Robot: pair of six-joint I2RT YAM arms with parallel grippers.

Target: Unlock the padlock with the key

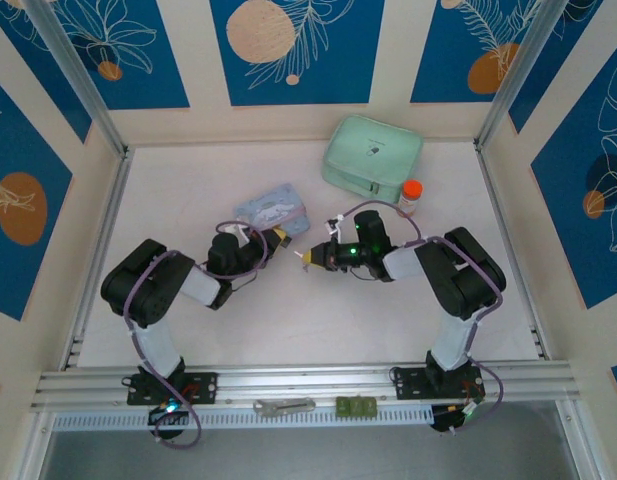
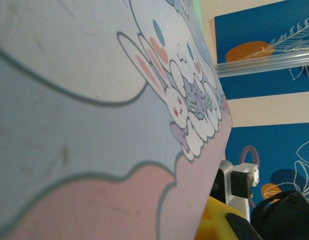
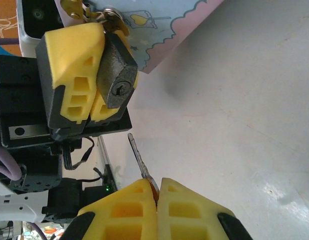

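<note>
Insertion is the step in hand. My left gripper (image 1: 279, 240) is clamped on the padlock (image 3: 116, 75) over mid-surface (image 1: 318, 320), with the keyhole (image 3: 120, 89) facing right. My right gripper (image 3: 158, 187) pinches the key (image 3: 138, 157), tip just short. Next, I judge: align the blade with the slot, then push left.

The padlock (image 3: 116, 75) in the left tool (image 1: 277, 240) lies just left of the key (image 3: 138, 159) in the right tool (image 1: 310, 258).

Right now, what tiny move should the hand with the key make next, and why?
Probably nudge the right gripper forward so the key reaches the keyhole. The left gripper holds the padlock with the keyhole facing the key, but there is a gap between them.
</note>
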